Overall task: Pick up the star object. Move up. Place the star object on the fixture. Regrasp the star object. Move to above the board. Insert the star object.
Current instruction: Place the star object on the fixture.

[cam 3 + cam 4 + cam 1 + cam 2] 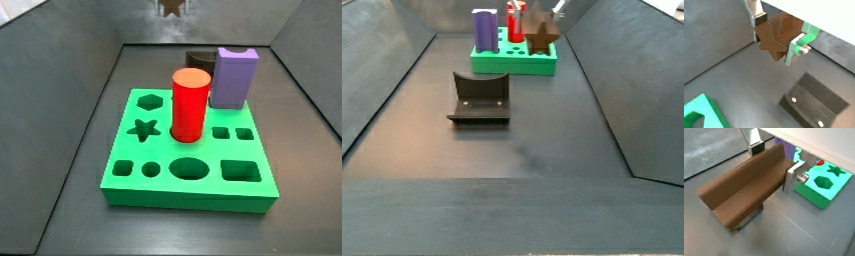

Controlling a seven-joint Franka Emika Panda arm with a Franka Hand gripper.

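Observation:
My gripper (pixel 777 37) is shut on the star object (pixel 773 42), a dark brown ridged peg. The peg lies crosswise between the silver fingers (pixel 794 49) and is held in the air. In a wrist view its full length shows (pixel 743 194), reaching well past the gripper (pixel 774 163). In a side view the star object (pixel 543 36) hangs under the gripper (pixel 553 9) near the green board (pixel 516 62). The black fixture (pixel 480 98) stands on the floor in front of the board. It also shows in a wrist view (pixel 814 102), below the peg, and in a side view (pixel 201 60).
A red cylinder (pixel 190 103) and a purple notched block (pixel 234 78) stand upright in the board (pixel 187 185). The star hole (pixel 143 128) is open at its left side. Dark sloping walls (pixel 382 90) close in the floor on both sides.

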